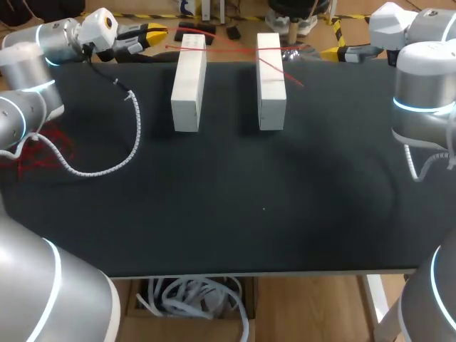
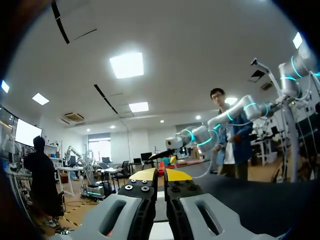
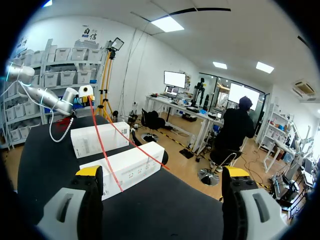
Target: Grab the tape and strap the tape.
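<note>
Red tape [image 1: 235, 50] draped across the far ends of the two white blocks [image 1: 189, 82], probably so it sits raised off the bench [image 1: 249, 214] and is easy to pinch from the side. Already grabbed, by the look of it. Left tool [image 1: 153, 32] held level at the far left corner, tips pressed together, the tape's end between them. Right tool [image 3: 162, 175] at the far right, aimed across at the blocks, fingers spread wide, empty.
</note>
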Tool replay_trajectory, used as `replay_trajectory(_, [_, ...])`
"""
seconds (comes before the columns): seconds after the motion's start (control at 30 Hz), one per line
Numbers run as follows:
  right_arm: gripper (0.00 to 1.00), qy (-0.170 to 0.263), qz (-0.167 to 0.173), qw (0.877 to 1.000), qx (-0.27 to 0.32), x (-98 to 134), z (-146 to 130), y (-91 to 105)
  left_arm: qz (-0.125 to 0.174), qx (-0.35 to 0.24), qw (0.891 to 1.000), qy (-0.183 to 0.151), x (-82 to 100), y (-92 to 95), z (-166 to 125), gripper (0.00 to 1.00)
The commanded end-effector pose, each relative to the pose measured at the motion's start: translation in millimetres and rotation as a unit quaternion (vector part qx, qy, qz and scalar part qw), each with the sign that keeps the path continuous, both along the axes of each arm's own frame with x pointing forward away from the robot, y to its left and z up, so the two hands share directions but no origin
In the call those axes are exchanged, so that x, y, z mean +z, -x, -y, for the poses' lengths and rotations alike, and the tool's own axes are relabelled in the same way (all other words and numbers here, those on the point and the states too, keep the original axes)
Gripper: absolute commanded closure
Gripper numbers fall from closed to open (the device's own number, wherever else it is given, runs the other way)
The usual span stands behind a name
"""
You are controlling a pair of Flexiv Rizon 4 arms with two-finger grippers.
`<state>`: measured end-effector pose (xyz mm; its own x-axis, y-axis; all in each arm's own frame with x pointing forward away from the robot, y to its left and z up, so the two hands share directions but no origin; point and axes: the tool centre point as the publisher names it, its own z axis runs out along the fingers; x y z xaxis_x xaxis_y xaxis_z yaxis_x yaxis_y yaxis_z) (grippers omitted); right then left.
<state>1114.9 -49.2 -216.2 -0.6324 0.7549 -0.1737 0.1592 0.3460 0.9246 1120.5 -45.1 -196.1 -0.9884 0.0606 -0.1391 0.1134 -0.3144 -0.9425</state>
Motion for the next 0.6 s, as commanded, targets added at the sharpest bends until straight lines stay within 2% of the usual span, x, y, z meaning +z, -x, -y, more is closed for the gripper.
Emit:
replay_trajectory(0.03, [0.00,0.000,0.000,1.000,0.000,0,0,0.3,0.001,-0.006,1.000,0.001,-1.8,-4.4,-1,1.00])
replay_trajectory(0.13, [0.00,0.000,0.000,1.000,0.000,0,0,0.3,-0.006,-0.004,1.000,0.011,-4.8,0.3,-3,1.00])
replay_trajectory(0.17, [0.00,0.000,0.000,1.000,0.000,0,0,0.3,-0.008,0.002,0.999,0.042,-2.9,3.7,-3,1.00])
replay_trajectory(0.2, [0.00,0.000,0.000,1.000,0.000,0,0,0.3,-0.008,0.003,0.998,0.057,-0.6,6.4,-3,1.00])
replay_trajectory(0.27, [0.00,0.000,0.000,1.000,0.000,0,0,0.3,-0.009,-0.001,0.998,0.067,3.5,11.3,-2,1.00])
replay_trajectory(0.6, [0.00,0.000,0.000,1.000,0.000,0,0,0.3,-0.012,-0.007,0.997,0.075,44.0,39.3,3,1.00])
